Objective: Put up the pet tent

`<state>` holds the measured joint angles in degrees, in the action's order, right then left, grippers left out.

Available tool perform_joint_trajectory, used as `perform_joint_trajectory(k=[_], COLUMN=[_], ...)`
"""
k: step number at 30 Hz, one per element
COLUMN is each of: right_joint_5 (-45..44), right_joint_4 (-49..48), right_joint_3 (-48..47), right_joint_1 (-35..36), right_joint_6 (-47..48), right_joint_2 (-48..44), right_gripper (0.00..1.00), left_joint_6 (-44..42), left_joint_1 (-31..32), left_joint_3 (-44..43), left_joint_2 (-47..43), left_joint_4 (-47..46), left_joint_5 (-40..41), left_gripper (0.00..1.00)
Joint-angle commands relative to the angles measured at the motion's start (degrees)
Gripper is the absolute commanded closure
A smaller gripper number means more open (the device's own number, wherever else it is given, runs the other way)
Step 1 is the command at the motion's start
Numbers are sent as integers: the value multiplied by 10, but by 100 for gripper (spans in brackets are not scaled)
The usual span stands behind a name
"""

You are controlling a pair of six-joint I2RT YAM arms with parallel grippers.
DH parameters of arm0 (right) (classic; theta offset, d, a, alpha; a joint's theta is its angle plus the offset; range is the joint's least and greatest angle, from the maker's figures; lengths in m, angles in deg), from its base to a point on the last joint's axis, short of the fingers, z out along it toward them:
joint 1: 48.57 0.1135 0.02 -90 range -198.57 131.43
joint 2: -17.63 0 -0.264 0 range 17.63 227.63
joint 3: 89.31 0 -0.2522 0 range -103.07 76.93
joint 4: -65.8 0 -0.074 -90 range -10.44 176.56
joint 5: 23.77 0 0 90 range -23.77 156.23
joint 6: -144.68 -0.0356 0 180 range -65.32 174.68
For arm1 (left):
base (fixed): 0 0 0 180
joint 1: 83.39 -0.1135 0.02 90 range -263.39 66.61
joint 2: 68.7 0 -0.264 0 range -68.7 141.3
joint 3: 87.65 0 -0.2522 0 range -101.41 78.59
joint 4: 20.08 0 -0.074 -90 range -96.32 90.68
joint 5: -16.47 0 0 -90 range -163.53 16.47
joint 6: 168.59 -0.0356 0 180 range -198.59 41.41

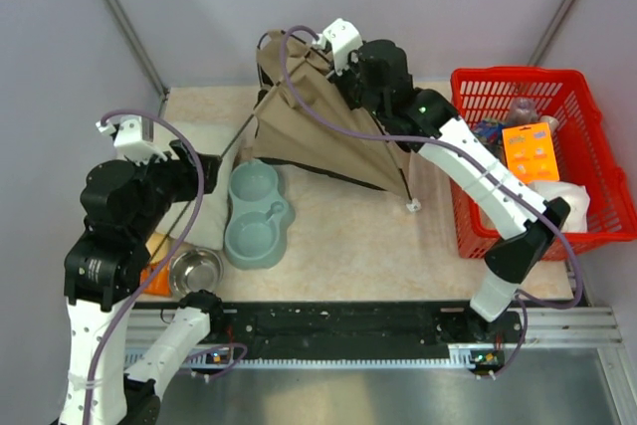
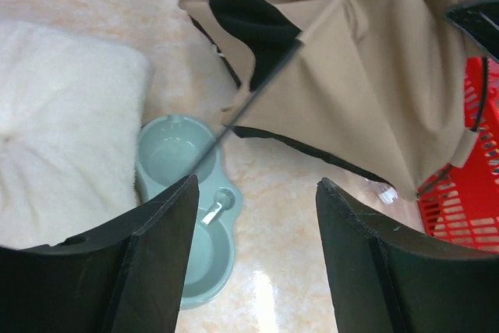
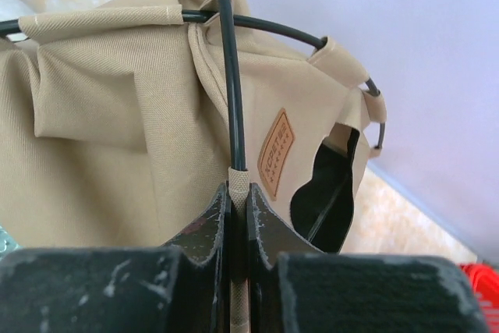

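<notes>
Table [image 1: 343, 231] holds a tent [image 1: 318, 121] at the right claw [image 3: 238, 189], basket [image 1: 518, 75] beside it; pillow [image 2: 62, 130], 1 double bowl [image 1: 257, 216] below left claw [image 2: 257, 183].

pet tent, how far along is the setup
Done: the pet tent is partly raised, and its black poles run through the fabric loops. In hand: the right gripper is shut on a pole where a fabric tab wraps it; the left gripper is open, off the tent. Left: the fabric sags in folds and the tent leans, so it likely needs spreading and standing square.
</notes>
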<state>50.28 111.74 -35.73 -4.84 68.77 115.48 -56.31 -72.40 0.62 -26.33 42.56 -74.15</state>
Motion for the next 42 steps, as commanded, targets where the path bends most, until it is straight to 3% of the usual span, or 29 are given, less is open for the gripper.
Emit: perform_joint_trajectory(k=[1, 7, 11, 14, 17, 19, 25, 28, 31, 33, 36, 39, 42], right_joint_5=[57, 174, 246, 246, 210, 209, 215, 268, 310, 252, 146, 133, 170], right_joint_4=[-104, -170, -186, -170, -165, -158, -150, -154, -251, -337, -383, -432, -568], right_joint_3=[-41, 32, 66, 61, 58, 57, 57, 82, 203, 312, 392, 438, 508], right_joint_1=[7, -31, -77, -91, -92, -92, -91, -90, -59, 5, 110, 167, 194], right_joint_6=[87, 199, 216, 224, 211, 191, 28, -162, -359, -385, -390, -422, -441], right_joint_2=[-20, -32, -29, -12, 0, -3, -59, -97, -148, -185, -193, -163, -134], right_gripper=[100, 100, 100, 100, 71, 58, 42, 42, 42, 41, 41, 41, 42], left_joint_6=[-9, -11, -19, -18, -11, -6, -3, -2, 3, 6, 11, 19, 29], left_joint_1=[-1, -1, -1, -1, -1, -1, -1, -1, -1, -1, -1, -1, -1], left_joint_3=[-31, -39, -38, -31, -18, -10, -10, -10, -6, -3, -1, 4, 5], left_joint_2=[-7, -5, -4, 2, 10, 13, 17, 17, 14, 11, 6, 0, -10], left_joint_4=[-48, -55, -28, -14, -13, -14, -14, -13, -10, -11, -5, 1, 10], left_joint_5=[-57, -72, -41, -25, -25, -28, -32, -31, -27, -19, -4, 1, 0], left_gripper=[33, 33, 33, 33, 33, 33, 33, 33, 33, 33, 33, 33, 33])
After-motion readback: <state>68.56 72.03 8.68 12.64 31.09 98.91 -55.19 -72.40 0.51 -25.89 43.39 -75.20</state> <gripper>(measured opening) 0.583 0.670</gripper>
